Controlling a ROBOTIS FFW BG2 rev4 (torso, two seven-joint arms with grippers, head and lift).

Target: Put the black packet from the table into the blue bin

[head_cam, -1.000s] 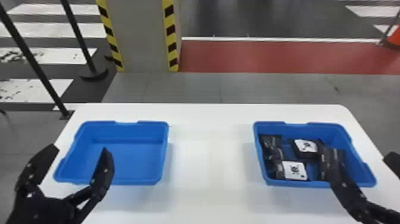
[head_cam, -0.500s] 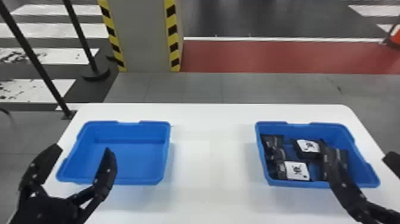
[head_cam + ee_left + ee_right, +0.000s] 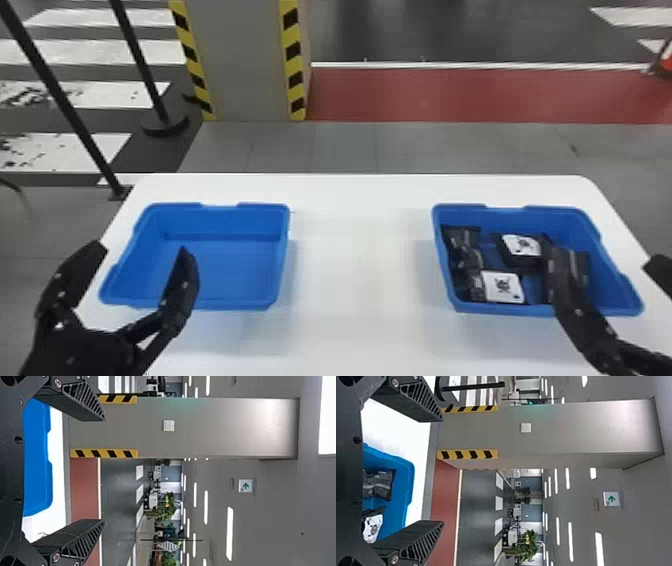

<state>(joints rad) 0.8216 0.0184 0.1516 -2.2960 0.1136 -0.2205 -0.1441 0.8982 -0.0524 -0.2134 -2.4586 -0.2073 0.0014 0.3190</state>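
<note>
While black packets (image 3: 464, 250) lie in the right blue bin (image 3: 555, 218), your left gripper (image 3: 142, 249) and right gripper (image 3: 601, 254) stand wide, empty.

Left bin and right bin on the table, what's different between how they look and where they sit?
The left bin has a bare blue floor in view, while the right bin holds several black packets. The left bin sits toward the table's left end, the right bin toward its right end. Both are blue, open-topped and resting on the white table.
</note>
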